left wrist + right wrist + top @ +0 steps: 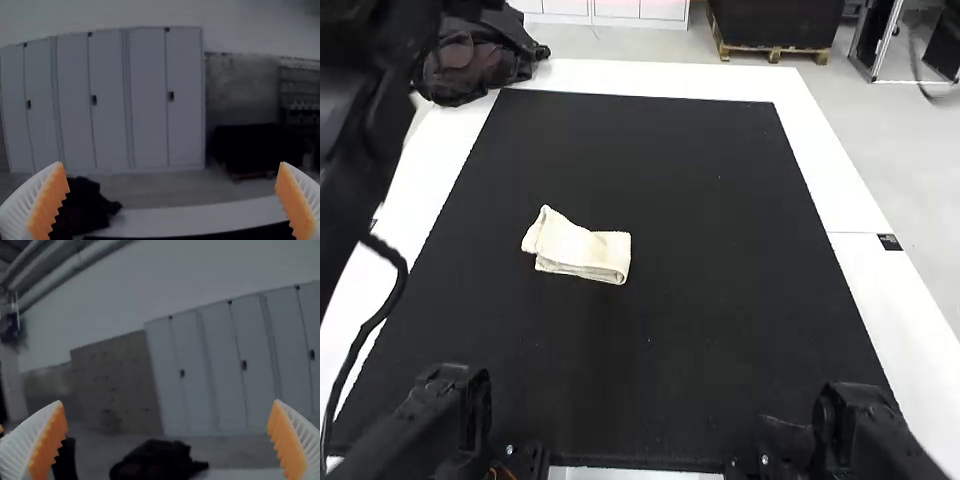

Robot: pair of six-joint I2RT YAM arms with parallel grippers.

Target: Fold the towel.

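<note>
Jaws apart L/R, folded towel [582, 250] on blk mat [680, 340].

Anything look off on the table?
Towel on the black mat is folded but askew: its left end kinks away, edges not lined up. Dark bag-like bundle at the table's far-left corner looks unrelated to folding. No spills visible.

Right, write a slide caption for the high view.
A cream towel lies folded on a black mat, left of the view's centre.
</note>
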